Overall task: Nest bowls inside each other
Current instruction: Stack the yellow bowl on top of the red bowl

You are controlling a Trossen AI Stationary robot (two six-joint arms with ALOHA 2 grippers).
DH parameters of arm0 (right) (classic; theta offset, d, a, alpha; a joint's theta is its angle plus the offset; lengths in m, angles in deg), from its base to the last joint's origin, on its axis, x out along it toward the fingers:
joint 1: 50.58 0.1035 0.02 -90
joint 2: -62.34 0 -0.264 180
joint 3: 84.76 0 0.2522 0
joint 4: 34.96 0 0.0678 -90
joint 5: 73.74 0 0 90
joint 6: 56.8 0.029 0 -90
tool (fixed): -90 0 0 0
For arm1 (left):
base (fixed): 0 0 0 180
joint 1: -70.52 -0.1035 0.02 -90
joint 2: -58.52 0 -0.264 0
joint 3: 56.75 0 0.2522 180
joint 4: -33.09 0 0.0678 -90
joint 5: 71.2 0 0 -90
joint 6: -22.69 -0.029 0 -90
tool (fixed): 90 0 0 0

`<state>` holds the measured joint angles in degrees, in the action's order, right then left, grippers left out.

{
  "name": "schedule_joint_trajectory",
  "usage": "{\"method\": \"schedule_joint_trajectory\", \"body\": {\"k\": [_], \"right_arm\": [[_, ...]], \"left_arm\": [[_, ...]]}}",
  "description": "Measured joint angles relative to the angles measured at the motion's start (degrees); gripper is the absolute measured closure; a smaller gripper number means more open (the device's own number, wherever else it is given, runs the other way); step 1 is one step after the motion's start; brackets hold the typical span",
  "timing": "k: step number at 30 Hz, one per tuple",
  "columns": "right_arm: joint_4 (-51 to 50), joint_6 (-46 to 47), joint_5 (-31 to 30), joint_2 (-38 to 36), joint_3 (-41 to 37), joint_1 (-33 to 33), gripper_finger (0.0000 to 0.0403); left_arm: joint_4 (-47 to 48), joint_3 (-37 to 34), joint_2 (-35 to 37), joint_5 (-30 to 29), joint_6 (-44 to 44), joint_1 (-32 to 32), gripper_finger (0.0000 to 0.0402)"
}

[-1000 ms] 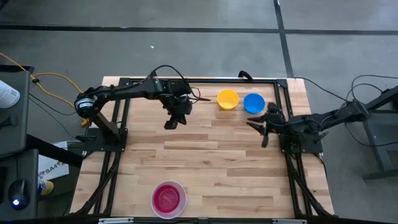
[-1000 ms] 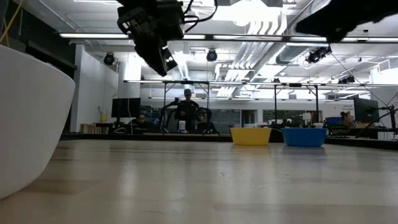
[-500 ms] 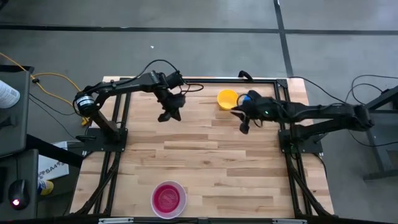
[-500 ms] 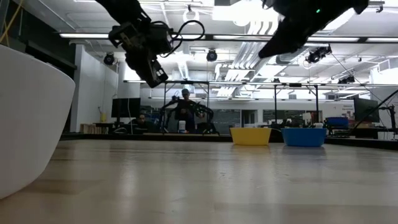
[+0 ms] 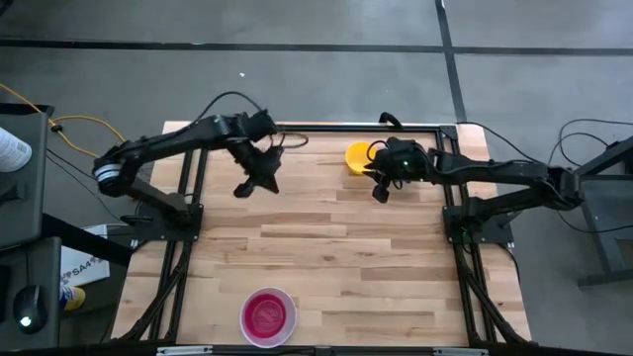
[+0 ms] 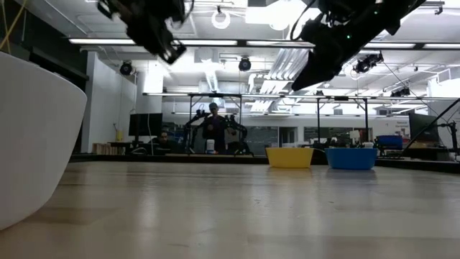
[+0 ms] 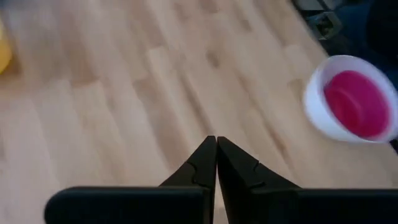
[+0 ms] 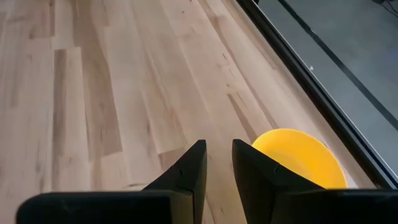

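Note:
A yellow bowl (image 5: pixel 358 156) and a blue bowl (image 6: pixel 351 158) stand side by side on their bases at the table's far side; my right arm covers the blue one in the high view. A white bowl (image 5: pixel 267 316) with a pink-red bowl (image 7: pixel 356 102) nested in it stands at the near edge. My left gripper (image 5: pixel 243 190) hangs shut, high over the far left of the table. My right gripper (image 8: pixel 217 163) is open and holds nothing. It hangs high in the air (image 6: pixel 300 83), just beside the yellow bowl (image 8: pixel 298 158) on its near right.
A black metal frame (image 5: pixel 297 128) runs along the table's far edge and sides. Bare wooden boards (image 5: pixel 326 247) lie between the far bowls and the white bowl. In the low view the white bowl (image 6: pixel 29 137) stands close at the left.
My left gripper, still shut, has gone toward the table's left edge and somewhat up, rolling as it went. My right gripper has swung from the right edge toward the far side and left, over the blue bowl, and ended beside the yellow bowl. No bowl has moved.

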<state>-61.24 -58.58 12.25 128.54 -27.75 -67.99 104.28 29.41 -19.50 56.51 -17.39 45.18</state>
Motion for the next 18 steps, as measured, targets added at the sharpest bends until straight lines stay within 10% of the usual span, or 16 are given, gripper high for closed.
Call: {"method": "schedule_joint_trajectory", "body": {"k": [18], "right_arm": [[-3.94,-5.21,-0.48,10.29,4.61,-1.77,0.0332]], "left_arm": [[-6.63,-7.08,7.64,-22.21,20.30,20.26,0.0389]]}}
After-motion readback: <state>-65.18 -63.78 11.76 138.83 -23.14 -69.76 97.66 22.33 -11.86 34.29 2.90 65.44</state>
